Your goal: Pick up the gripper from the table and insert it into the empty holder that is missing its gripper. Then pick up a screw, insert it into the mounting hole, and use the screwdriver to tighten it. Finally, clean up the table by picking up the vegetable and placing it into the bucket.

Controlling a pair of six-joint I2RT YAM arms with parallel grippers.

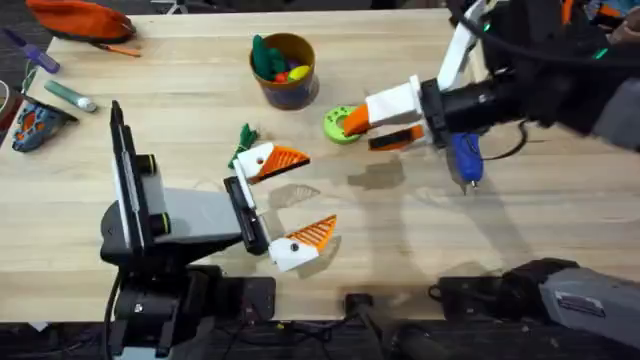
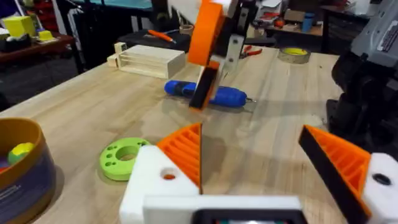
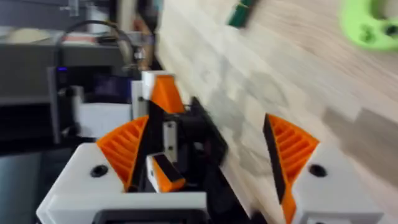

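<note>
We judge the insertion step done: right claw [image 1: 368, 128] over the table's [image 1: 520, 215] middle, left claw [image 1: 292, 198] wide and empty, next needs a screw picked up for the mounting hole.

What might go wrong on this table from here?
The right gripper hangs close over the flat lime-green ring and may knock it aside. The blue pen-shaped screwdriver lies under the right arm; a sweep might roll it. The small dark green toy vegetable sits beside the left gripper, whose open jaws may nudge it.
</note>
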